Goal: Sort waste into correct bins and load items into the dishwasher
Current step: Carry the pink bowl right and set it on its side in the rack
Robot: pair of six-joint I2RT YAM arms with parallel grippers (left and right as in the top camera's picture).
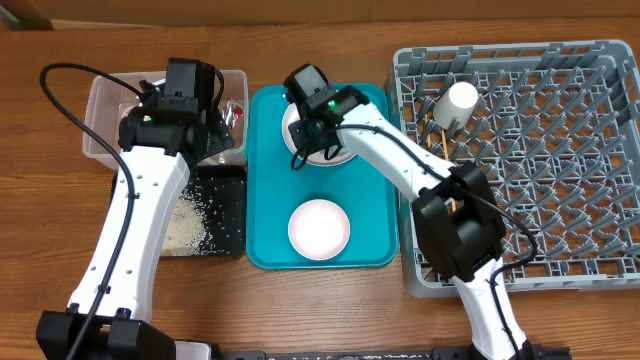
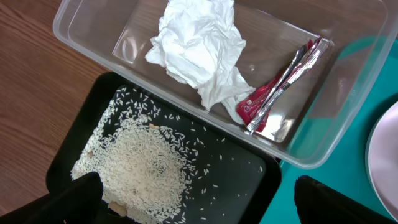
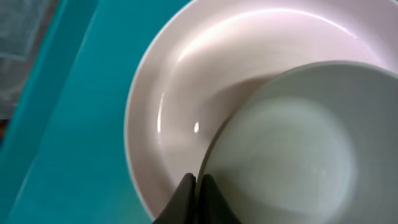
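On the teal tray (image 1: 265,200), my right gripper (image 3: 199,186) is shut on the rim of a white bowl (image 3: 298,143). That bowl sits inside a wider white dish (image 3: 174,93). Seen from overhead, the right gripper (image 1: 302,150) is at the tray's far end. My left gripper (image 2: 196,199) is open over the black tray (image 2: 242,180), which holds loose rice (image 2: 140,168). Beside it, the clear tub (image 2: 336,118) holds crumpled tissue (image 2: 196,43) and a red wrapper (image 2: 273,93). The grey dish rack (image 1: 560,150) holds a white cup (image 1: 460,102) and chopsticks (image 1: 436,138).
Another round white dish (image 1: 320,228) lies at the near end of the teal tray. The left arm (image 1: 140,210) reaches across the black tray and the tub. The right arm (image 1: 400,150) crosses the gap between the rack and the teal tray.
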